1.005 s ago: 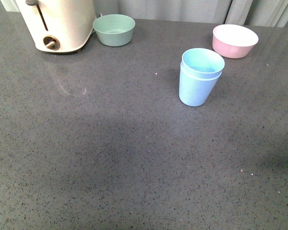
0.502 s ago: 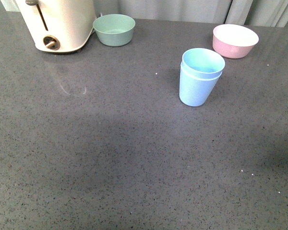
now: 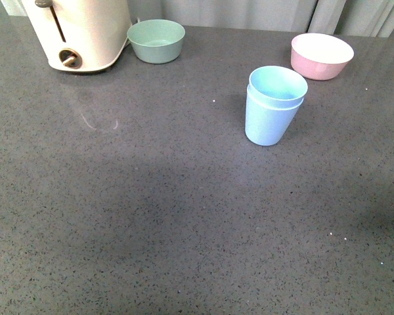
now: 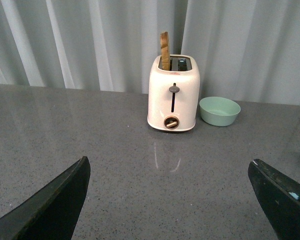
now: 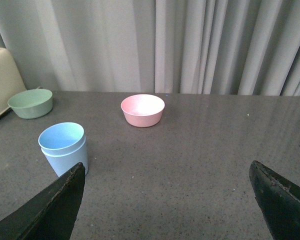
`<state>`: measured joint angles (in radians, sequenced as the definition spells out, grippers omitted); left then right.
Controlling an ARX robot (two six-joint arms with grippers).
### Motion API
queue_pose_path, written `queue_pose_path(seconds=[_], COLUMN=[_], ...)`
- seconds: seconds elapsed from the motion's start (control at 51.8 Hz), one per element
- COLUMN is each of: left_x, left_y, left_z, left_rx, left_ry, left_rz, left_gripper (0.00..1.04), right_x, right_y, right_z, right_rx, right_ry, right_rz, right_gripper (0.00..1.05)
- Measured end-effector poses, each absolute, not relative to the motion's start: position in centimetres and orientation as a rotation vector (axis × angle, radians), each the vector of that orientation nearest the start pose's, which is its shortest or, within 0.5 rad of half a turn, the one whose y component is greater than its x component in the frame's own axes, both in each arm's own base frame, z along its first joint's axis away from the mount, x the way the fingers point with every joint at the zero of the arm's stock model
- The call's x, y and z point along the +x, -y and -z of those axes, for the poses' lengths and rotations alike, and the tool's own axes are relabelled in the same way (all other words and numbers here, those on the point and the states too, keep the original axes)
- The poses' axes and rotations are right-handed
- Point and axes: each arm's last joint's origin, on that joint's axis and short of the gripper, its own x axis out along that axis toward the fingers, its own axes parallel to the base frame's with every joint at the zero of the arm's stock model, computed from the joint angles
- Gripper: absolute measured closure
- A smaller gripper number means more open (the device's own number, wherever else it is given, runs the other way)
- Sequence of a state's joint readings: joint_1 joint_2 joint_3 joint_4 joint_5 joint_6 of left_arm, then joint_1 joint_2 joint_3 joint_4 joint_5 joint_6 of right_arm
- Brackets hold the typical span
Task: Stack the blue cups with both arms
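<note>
Grey speckled countertop (image 3: 151, 216) fills my front view, unchanged over the last second: nothing has moved. Behind sit the cream toaster (image 3: 79, 33), the green bowl (image 3: 156, 41) and the pink bowl (image 3: 322, 56). Right of centre, the blue cups (image 3: 273, 105) stand upright, one nested inside the other. My left gripper (image 4: 170, 200) and right gripper (image 5: 167, 200) both hang with fingers spread wide, holding nothing, well apart from the stack. I judge the stacking done.
</note>
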<state>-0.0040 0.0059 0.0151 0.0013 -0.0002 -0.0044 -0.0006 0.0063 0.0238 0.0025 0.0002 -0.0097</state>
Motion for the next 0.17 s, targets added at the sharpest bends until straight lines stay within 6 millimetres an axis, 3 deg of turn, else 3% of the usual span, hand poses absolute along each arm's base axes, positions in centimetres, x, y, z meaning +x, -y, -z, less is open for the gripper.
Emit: queue_pose_path(seconds=[0.174], left_x=[9.72], left_y=[0.04], left_z=[-16.83], left_rx=[-0.004], left_ry=[0.01], left_rz=[0.004], left_gripper=[0.09], right_x=[9.66], right_y=[0.01], right_z=[-17.14], right_rx=[-0.01], right_ry=[0.02], right_rz=[0.001], right_gripper=[0.09])
